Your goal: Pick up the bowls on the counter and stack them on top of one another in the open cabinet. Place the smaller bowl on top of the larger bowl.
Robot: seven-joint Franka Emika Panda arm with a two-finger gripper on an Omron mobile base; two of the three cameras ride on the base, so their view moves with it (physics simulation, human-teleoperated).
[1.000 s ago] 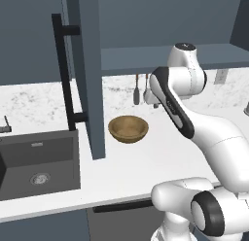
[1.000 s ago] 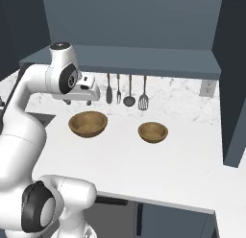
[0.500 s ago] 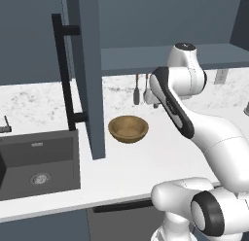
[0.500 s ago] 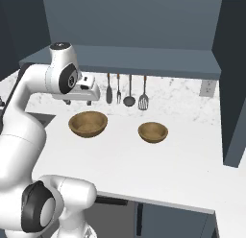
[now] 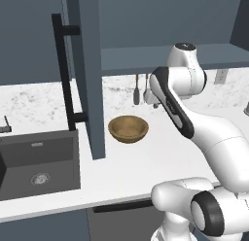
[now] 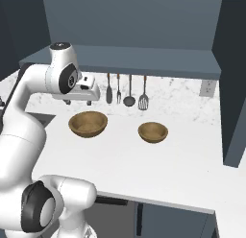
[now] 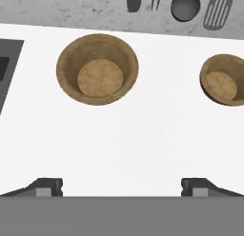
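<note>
Hand view: fingers (image 7: 122,186) spread wide and empty, above bare table (image 7: 143,144); larger bowl (image 7: 97,69) and smaller bowl (image 7: 223,79) lie ahead, nearer the table's back edge.

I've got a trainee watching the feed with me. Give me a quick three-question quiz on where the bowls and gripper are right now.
1. True or false: the smaller bowl already sits inside the larger bowl.
2. Which bowl lies nearer the sink? A) larger B) smaller
3. Fill in: the gripper is ____, holding nothing.

Key
1. False; both rest apart on the counter.
2. A.
3. Open; in the hand view its fingertips stand wide apart above bare counter.
</note>
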